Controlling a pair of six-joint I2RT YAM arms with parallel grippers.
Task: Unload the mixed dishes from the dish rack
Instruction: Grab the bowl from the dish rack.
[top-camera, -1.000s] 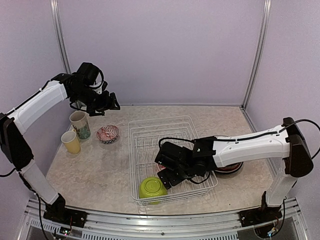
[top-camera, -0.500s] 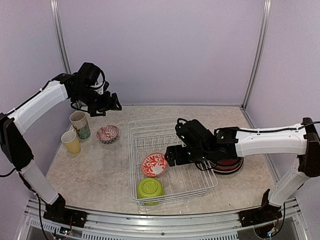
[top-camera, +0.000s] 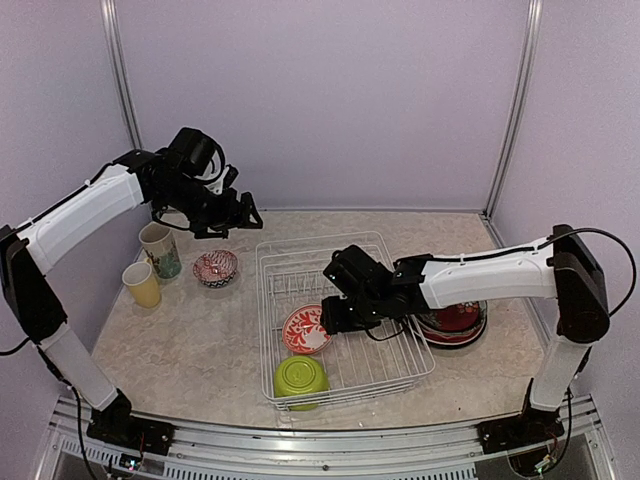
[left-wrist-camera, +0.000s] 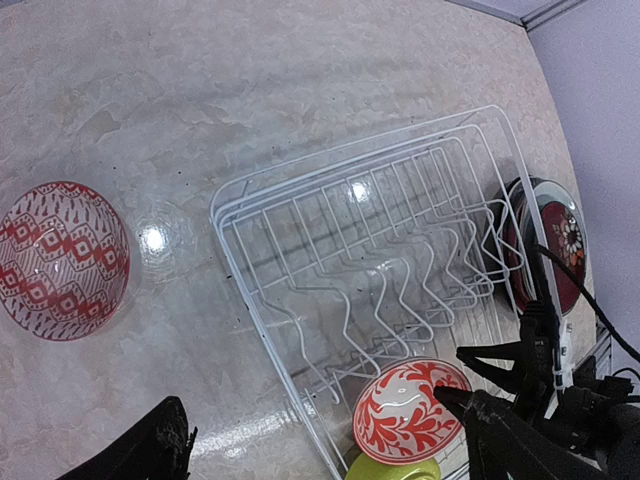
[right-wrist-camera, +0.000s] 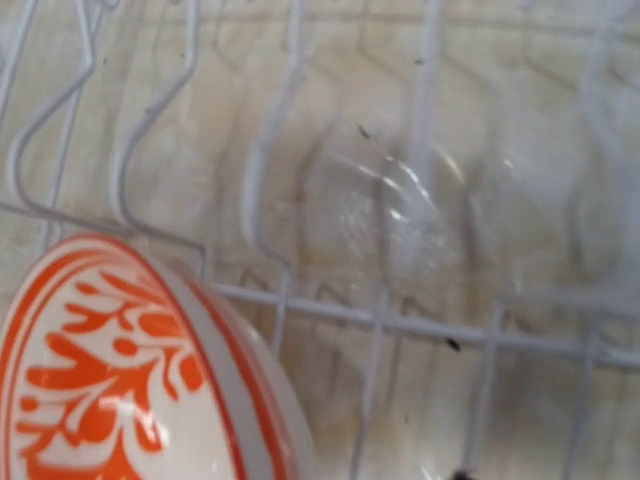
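Right claw (top-camera: 326, 317) by rack's (top-camera: 290, 270) 2 bowls (top-camera: 304, 330)

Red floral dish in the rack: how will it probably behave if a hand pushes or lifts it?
The red floral dish looks glossy and glazed, so it is probably rigid, breakable and slippery. It rests on the thin wires of the dish rack, so a push may make it rock or slide. Its round form could let it roll if tipped.
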